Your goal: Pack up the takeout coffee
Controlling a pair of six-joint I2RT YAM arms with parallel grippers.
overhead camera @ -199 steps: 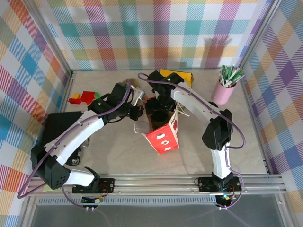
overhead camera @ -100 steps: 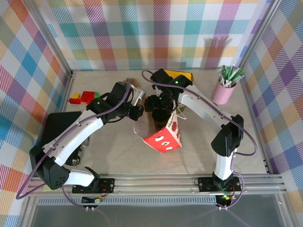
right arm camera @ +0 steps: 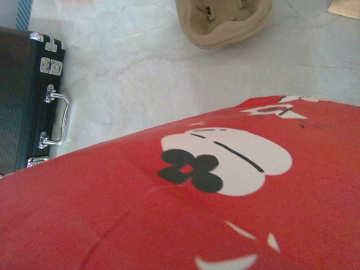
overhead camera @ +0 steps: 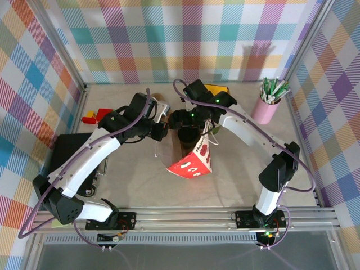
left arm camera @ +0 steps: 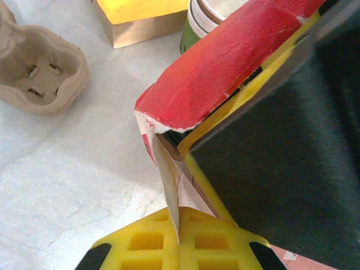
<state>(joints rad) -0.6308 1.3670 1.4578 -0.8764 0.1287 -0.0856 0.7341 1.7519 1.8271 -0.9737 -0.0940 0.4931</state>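
Note:
The red paper bag with white cartoon print leans on the table between my arms, its mouth facing the back. My left gripper is shut on the bag's white inner edge; the yellow pads pinch the paper. My right gripper hangs at the bag's mouth, its fingers hidden by its own body and the bag. In the right wrist view the bag's red side lies close under the camera. The takeout coffee with the black lid shows inside the bag.
A cardboard cup carrier and a yellow box lie behind the bag. Stacked green-and-white cups stand by the box. A pink cup of sticks is at the right, coloured blocks and a black case at the left.
The bag has tipped further over, its base swinging left. The right arm has stretched out and its gripper risen over the mouth. The left gripper kept hold of the edge.

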